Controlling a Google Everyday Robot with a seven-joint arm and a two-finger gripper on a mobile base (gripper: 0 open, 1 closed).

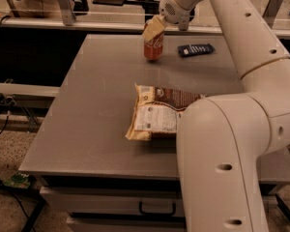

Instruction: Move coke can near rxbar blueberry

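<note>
The coke can [153,49] is red and hangs upright a little above the grey table [101,105] near its far edge. My gripper [154,29] is shut on the can's top from above. The rxbar blueberry [196,49] is a flat dark navy wrapper lying on the table just right of the can, about a can's width away.
A large cream-and-brown snack bag [157,111] lies in the middle of the table, partly hidden by my arm [232,144], which fills the right side of the view. A rail and dark equipment stand behind the table. A drawer handle [157,210] shows below the front edge.
</note>
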